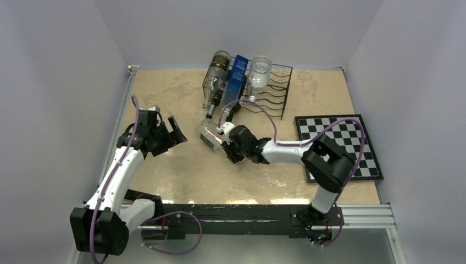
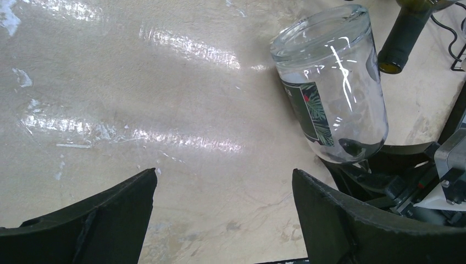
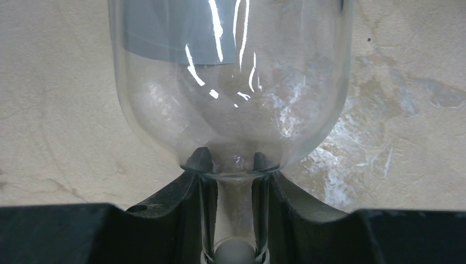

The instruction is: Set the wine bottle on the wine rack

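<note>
Plain pale lilac walls [image 1: 55, 44] closed in the frame's left, top and right. The beige marbled table [image 1: 165, 93] filled the centre, glare streaking its surface.

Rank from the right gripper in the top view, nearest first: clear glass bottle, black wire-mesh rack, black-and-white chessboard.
1. clear glass bottle: its neck is clamped in the right gripper, centre.
2. black wire-mesh rack: behind the gripper, at the back.
3. black-and-white chessboard: flat, far right.
</note>
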Robot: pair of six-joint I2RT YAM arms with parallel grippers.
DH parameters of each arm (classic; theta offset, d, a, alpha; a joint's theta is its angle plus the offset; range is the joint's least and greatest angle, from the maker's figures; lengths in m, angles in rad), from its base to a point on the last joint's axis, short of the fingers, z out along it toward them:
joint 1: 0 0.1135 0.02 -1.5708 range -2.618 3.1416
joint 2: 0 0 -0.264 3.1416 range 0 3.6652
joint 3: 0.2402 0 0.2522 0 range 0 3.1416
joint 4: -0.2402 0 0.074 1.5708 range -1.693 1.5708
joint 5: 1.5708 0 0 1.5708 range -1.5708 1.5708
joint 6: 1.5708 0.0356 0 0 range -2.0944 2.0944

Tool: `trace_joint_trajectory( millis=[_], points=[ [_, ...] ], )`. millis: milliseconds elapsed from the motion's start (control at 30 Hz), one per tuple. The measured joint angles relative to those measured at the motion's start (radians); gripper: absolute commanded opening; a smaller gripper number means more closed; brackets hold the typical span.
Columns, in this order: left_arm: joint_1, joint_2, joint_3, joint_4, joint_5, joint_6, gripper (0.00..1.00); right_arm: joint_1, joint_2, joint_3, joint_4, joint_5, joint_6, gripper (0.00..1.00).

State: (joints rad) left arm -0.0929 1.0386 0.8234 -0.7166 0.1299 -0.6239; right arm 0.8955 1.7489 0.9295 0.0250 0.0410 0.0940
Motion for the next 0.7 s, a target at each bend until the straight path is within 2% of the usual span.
trace_joint_trajectory(
  millis=[100, 533, 700],
  points=[
    [0.0, -0.013, 0.003, -0.009, 0.0, 0.0, 0.96, -0.004, 0.002, 0.0, 0.002, 0.022, -0.001, 0.0],
    [0.0, -0.046, 0.018, -0.021, -0.024, 0.001, 0.96, -0.006, 0.013, 0.021, -0.006, 0.038, -0.072, 0.0],
    [0.0, -0.05, 0.024, -0.026, -0.045, 0.001, 0.96, -0.013, -0.079, -0.018, -0.084, 0.005, -0.107, 0.0]
  ],
)
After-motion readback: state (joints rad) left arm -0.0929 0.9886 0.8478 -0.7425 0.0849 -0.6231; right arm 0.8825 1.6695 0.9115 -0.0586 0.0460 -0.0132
